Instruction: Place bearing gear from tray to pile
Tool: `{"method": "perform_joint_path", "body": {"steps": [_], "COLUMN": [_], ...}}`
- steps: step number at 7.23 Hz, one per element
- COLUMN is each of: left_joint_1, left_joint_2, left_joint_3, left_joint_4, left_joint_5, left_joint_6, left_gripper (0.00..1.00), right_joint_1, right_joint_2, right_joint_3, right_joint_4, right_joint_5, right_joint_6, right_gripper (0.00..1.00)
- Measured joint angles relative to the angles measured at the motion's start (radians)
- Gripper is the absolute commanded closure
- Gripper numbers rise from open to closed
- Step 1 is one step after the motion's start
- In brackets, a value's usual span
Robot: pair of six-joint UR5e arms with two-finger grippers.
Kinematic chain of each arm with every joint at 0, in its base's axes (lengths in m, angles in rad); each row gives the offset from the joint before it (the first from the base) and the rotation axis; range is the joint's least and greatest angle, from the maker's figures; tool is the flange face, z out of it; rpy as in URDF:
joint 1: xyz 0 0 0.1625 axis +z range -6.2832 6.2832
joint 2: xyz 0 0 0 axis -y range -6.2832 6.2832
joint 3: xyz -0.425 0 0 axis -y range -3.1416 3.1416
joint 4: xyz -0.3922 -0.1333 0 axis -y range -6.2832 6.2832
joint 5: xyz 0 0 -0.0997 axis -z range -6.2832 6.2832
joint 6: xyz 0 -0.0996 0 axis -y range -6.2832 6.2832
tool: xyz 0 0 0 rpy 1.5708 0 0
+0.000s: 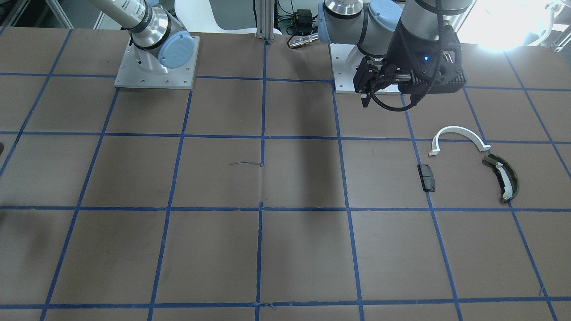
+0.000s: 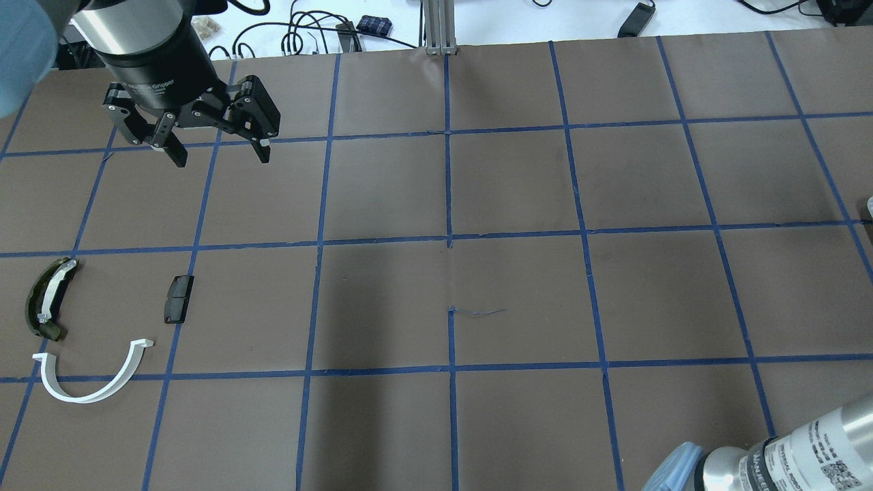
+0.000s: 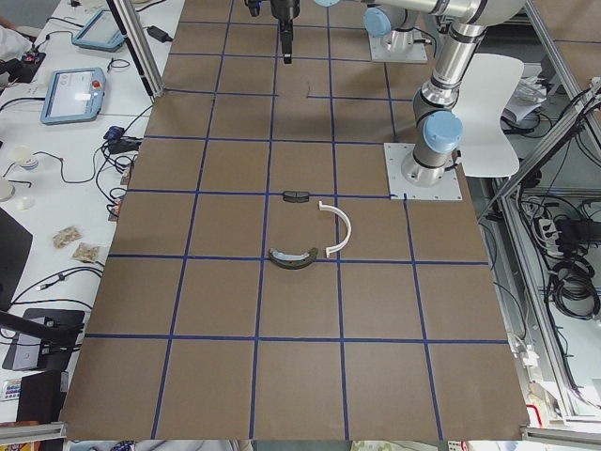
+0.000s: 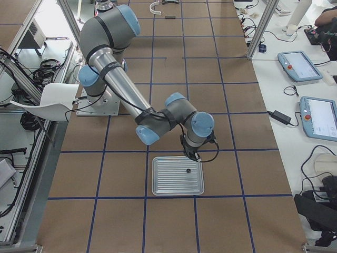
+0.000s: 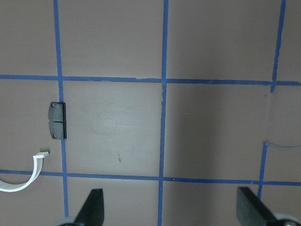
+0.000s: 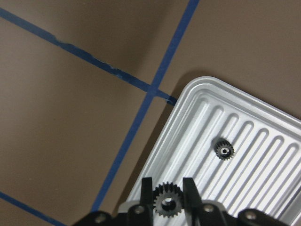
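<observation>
The gear [image 6: 165, 201] sits between the two fingers of the right gripper [image 6: 167, 187], which is pinching it by its toothed rim. Its flat face and centre hole are turned up towards the wrist camera. It hangs over the near corner of the ribbed metal tray [image 6: 202, 87]. It has cleared the tray floor, and it looks larger than the second, smaller gear [image 6: 224, 150] lying loose in a groove just beyond, which suggests it is raised.

The tray lies at the robot's right end of the surface [image 2: 518, 286]. The pile is at the opposite, left end, well apart from the tray: a white half-ring [image 2: 92, 382], a dark olive curved piece [image 2: 48, 300] with a white strip along it, and a small black block [image 2: 177, 299]. The three lie near one another without touching.

So the coming move looks like a long carry across the robot's front, from right to left. The gear is round, so it has no long axis to line up. It only needs setting down flat near those three parts.

The left gripper [image 2: 222, 158] hovers beyond the pile, empty, with its fingers spread wide. It is by far the nearer arm to the pile, while the right arm must reach the whole way across.
</observation>
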Motion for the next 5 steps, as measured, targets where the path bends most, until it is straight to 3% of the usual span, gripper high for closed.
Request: {"method": "perform_joint_path", "body": {"steps": [2,5], "left_joint_1": [0.001,0.002], "left_joint_2": [-0.001,-0.006], "left_joint_3": [0.002,0.013], "left_joint_4": [-0.001,-0.001], "left_joint_5": [0.0,0.0], "left_joint_6": [0.0,0.0], "left_gripper": [0.0,0.0], "right_joint_1": [0.134,0.426], "right_joint_2": [-0.101,-0.204], "right_joint_3": [0.01,0.055], "right_joint_4": [0.128,0.179], "right_joint_5": [0.0,0.0], "right_joint_6": [0.245,0.707], "right_gripper": [0.86,0.86]}}
